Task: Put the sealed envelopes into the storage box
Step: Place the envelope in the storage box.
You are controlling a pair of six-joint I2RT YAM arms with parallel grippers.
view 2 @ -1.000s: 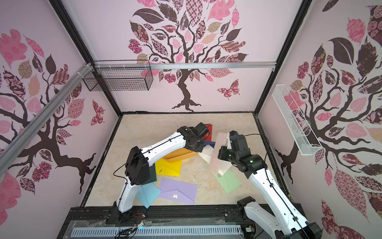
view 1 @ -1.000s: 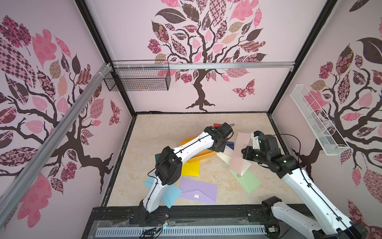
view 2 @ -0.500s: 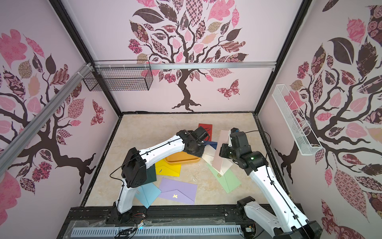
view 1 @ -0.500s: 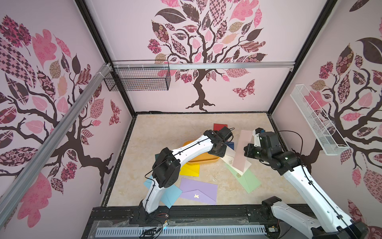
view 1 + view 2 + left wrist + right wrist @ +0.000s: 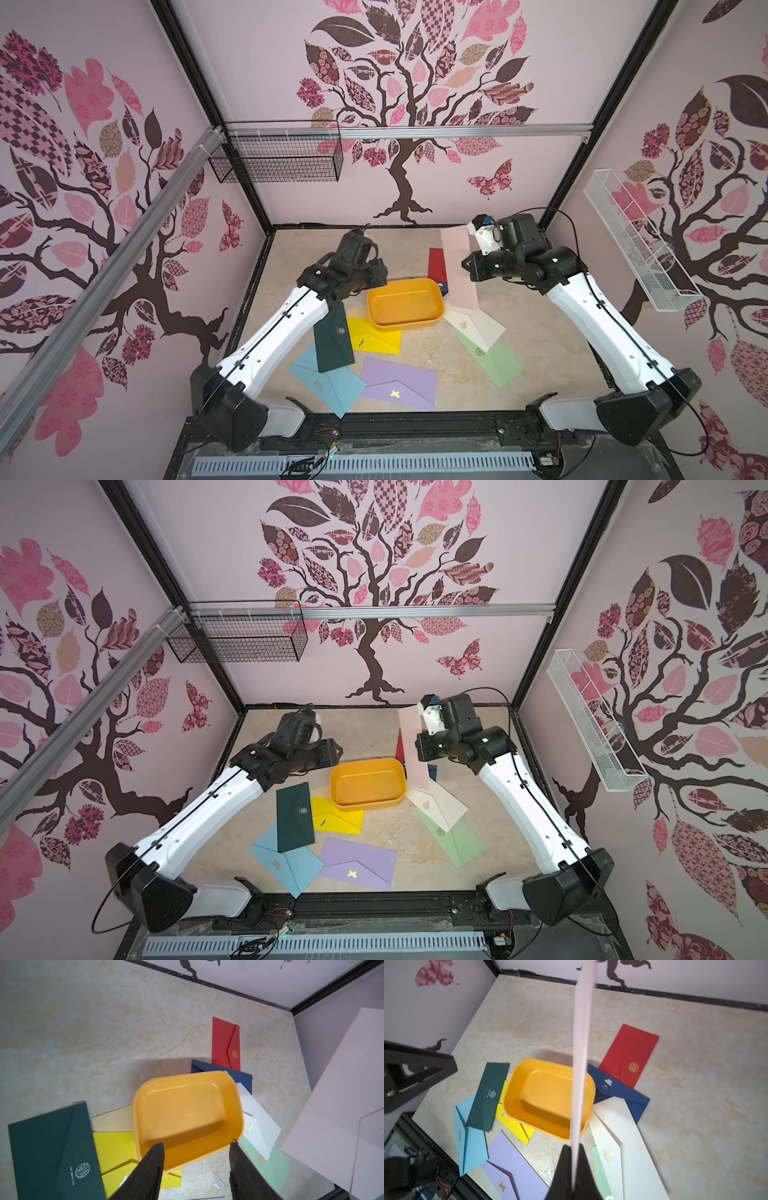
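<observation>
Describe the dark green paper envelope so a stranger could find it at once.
Find the shallow yellow-orange plastic tub on the table. On its side toward the left arm lies the dark green paper envelope, one end over a light blue paper envelope, beside a bright yellow one. It is the only dark green envelope there, with a small round silver emblem.

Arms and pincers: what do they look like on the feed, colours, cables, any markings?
The left arm and right arm match: white boxy links, black joints and bases, with thin black cables along them. The right one shows a small green light on a joint. The left pincer and right pincer have black, tapering, wedge-shaped fingers. No lettering is visible.
</observation>
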